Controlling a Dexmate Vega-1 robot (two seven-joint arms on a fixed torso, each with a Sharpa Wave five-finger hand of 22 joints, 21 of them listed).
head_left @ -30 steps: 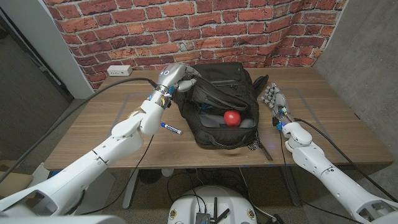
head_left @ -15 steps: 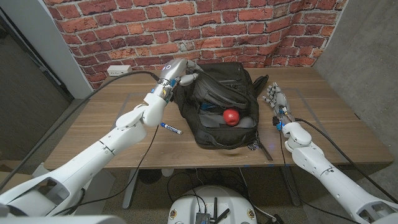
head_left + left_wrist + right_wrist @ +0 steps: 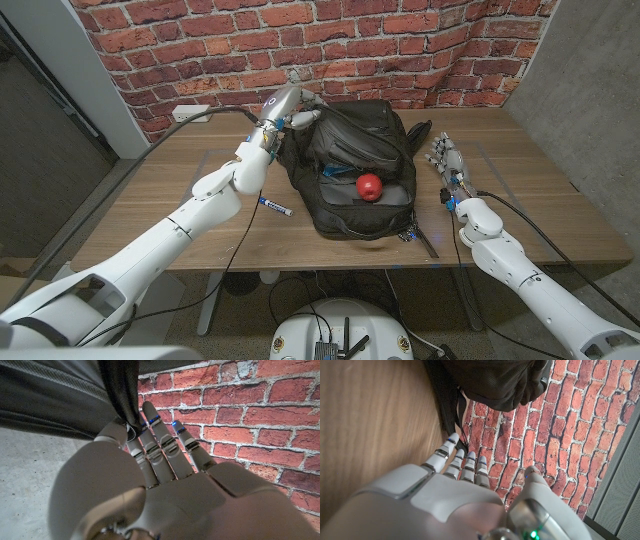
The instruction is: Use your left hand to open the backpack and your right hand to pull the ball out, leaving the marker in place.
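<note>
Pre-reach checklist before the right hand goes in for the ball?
1. Backpack open: ok, mouth gapes toward the robot.
2. Left hand gripping the flap: ok, black fabric pinched between its fingers in the left wrist view.
3. Ball visible: ok, red, lying in the opening.
4. Right hand free: ok, fingers apart, beside the backpack, holding nothing.
5. Marker out of the path: ok, on the table on the backpack's left side.
6. Ball snagged inside: cannot tell.

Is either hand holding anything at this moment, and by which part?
The left hand pinches a fold of the black backpack fabric at its top edge, lifting the flap. The right hand holds nothing, fingers apart beside the bag.
</note>
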